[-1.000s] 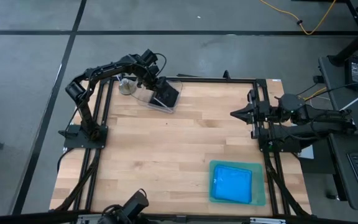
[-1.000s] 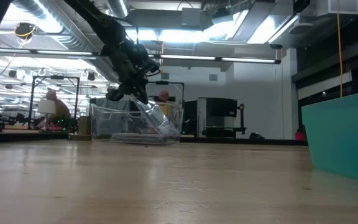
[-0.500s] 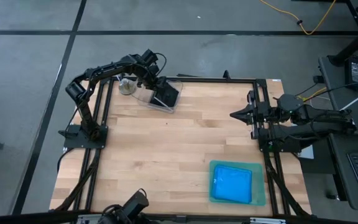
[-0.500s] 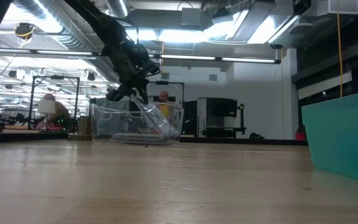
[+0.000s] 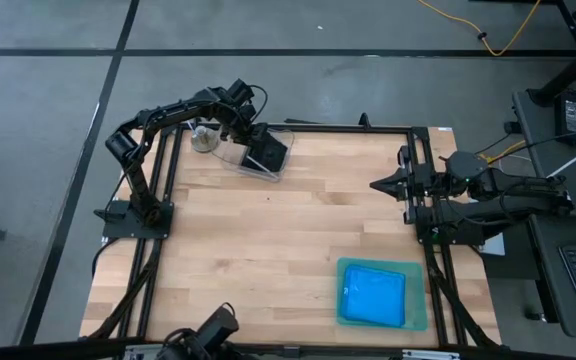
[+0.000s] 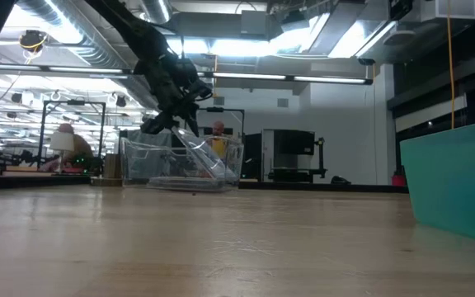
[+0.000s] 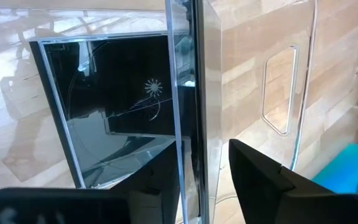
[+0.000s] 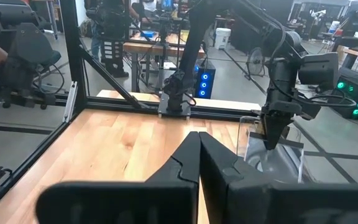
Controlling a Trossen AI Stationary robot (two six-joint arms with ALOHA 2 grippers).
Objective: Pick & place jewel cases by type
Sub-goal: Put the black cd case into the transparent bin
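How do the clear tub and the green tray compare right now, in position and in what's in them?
The clear tub sits at the table's far left corner under the left end effector; the green tray sits at the near right, with no arm over it. The clear tub holds a dark square case leaning on edge; the green tray holds blue cases lying flat. Both rest on the wooden table.

Glossy black jewel case (image 7: 114, 102) in clear plastic tub (image 5: 260, 150); pale wood table (image 5: 288, 240).

1. My left gripper (image 5: 252, 146) is just above the clear plastic rectangular tub (image 5: 230, 156); its walls and a leaning dark square jewel case (image 7: 114, 99) crowd it.
2. The bare wooden table (image 5: 268, 240) lies open, apart from the green translucent tray (image 5: 420, 300).
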